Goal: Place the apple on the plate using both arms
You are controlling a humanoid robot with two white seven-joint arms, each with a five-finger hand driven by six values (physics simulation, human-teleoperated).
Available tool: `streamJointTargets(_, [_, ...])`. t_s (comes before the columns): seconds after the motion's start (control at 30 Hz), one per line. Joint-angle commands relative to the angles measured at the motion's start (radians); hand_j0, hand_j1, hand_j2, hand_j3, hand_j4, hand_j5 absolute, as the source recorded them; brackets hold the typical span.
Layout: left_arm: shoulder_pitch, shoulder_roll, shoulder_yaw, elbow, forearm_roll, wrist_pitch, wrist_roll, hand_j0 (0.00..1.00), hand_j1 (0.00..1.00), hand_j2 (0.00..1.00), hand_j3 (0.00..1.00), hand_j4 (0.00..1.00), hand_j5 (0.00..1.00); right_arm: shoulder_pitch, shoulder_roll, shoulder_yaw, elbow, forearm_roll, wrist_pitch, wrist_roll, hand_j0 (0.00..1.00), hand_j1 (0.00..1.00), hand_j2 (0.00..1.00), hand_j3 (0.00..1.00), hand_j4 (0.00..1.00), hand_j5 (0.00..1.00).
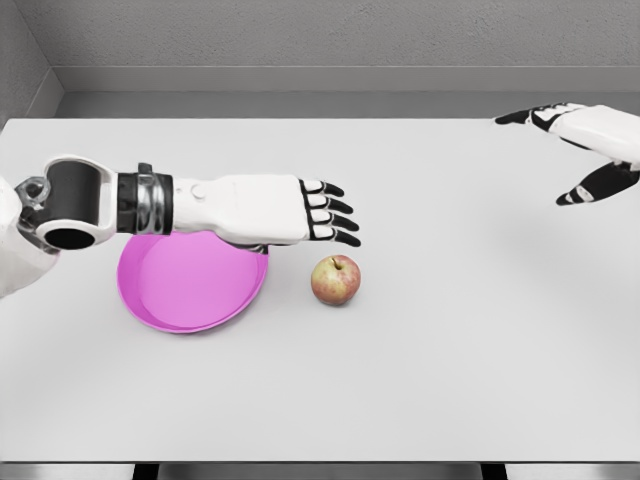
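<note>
Head view: left hand (300, 210), fingers apart, hovers above plate (180, 290) edge, near apple (335, 279) on bench (450, 350). Right hand (590, 150), fingers apart, well apart at right.

The apple (336, 279) is seen on the table (450, 350) beside the pink plate (185, 290); the left robot hand (300, 210) is held flat above, the right robot hand (585, 150) far off.

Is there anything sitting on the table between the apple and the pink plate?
Nothing on the table does. The apple lies just right of the plate with bare table between them. The left hand, fingers spread, hovers over the plate's upper edge, above and left of the apple.
</note>
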Motion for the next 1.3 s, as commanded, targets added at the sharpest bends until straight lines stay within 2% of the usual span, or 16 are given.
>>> streamJointTargets(0.0, [0.0, -0.028, -0.075, 0.002, 0.022, 0.002, -0.002, 1.0, 1.0, 1.0, 1.0, 1.0, 1.0, -0.002, -0.001, 0.015, -0.005, -0.001, -0.02, 0.0, 1.0, 1.0, 1.0, 1.0, 1.0, 1.0])
streamJointTargets(0.07, [-0.018, -0.029, -0.109, 0.005, 0.049, 0.002, -0.002, 1.0, 1.0, 1.0, 1.0, 1.0, 1.0, -0.009, 0.006, 0.036, -0.005, -0.001, -0.091, 0.0, 1.0, 1.0, 1.0, 1.0, 1.0, 1.0])
streamJointTargets(0.1, [-0.02, -0.029, -0.112, 0.006, 0.059, 0.002, -0.002, 1.0, 1.0, 1.0, 1.0, 1.0, 1.0, -0.009, 0.006, 0.036, -0.005, -0.003, -0.099, 0.0, 1.0, 1.0, 1.0, 1.0, 1.0, 1.0])
streamJointTargets(0.3, [-0.026, -0.037, -0.118, 0.008, 0.069, 0.002, -0.011, 1.0, 1.0, 1.0, 1.0, 1.0, 1.0, -0.011, 0.005, 0.035, -0.005, -0.004, -0.089, 0.0, 1.0, 1.0, 1.0, 1.0, 1.0, 1.0])
streamJointTargets(0.4, [-0.034, -0.055, -0.112, 0.058, 0.068, 0.002, -0.012, 1.0, 1.0, 1.0, 1.0, 1.0, 1.0, -0.009, 0.005, 0.036, -0.005, -0.006, -0.089, 0.0, 1.0, 1.0, 1.0, 1.0, 1.0, 1.0])
streamJointTargets(0.57, [-0.044, -0.117, -0.112, 0.133, 0.04, 0.002, -0.015, 1.0, 1.0, 1.0, 1.0, 1.0, 1.0, -0.008, 0.005, 0.036, -0.005, -0.006, -0.089, 0.0, 1.0, 1.0, 1.0, 1.0, 1.0, 1.0])
streamJointTargets(0.7, [-0.043, -0.147, -0.115, 0.138, -0.001, 0.002, -0.038, 1.0, 1.0, 1.0, 1.0, 1.0, 1.0, -0.003, 0.005, 0.036, -0.005, -0.006, -0.089, 0.0, 1.0, 1.0, 1.0, 1.0, 1.0, 1.0])
streamJointTargets(0.87, [-0.034, -0.19, -0.115, 0.187, -0.021, 0.002, -0.072, 1.0, 1.0, 1.0, 1.0, 1.0, 1.0, -0.002, 0.005, 0.036, -0.005, -0.006, -0.089, 0.0, 1.0, 1.0, 1.0, 1.0, 1.0, 1.0])
streamJointTargets(0.97, [-0.031, -0.198, -0.114, 0.192, -0.056, 0.002, -0.072, 1.0, 1.0, 1.0, 1.0, 1.0, 1.0, 0.0, 0.003, 0.036, -0.005, -0.006, -0.089, 0.0, 1.0, 1.0, 1.0, 1.0, 1.0, 1.0])
streamJointTargets(1.0, [-0.031, -0.2, -0.114, 0.216, -0.062, 0.002, -0.074, 1.0, 1.0, 1.0, 1.0, 1.0, 1.0, 0.0, 0.003, 0.036, -0.005, -0.006, -0.089, 0.0, 1.0, 1.0, 1.0, 1.0, 1.0, 1.0])
streamJointTargets(1.23, [-0.029, -0.2, -0.114, 0.221, -0.064, 0.002, -0.098, 1.0, 1.0, 1.0, 1.0, 1.0, 1.0, 0.0, 0.003, 0.036, -0.005, -0.006, -0.088, 0.0, 1.0, 1.0, 1.0, 1.0, 1.0, 1.0])
streamJointTargets(1.27, [-0.028, -0.2, -0.114, 0.221, -0.064, 0.002, -0.121, 1.0, 1.0, 1.0, 1.0, 1.0, 1.0, 0.0, 0.003, 0.036, -0.005, -0.006, -0.089, 0.0, 1.0, 1.0, 1.0, 1.0, 1.0, 1.0])
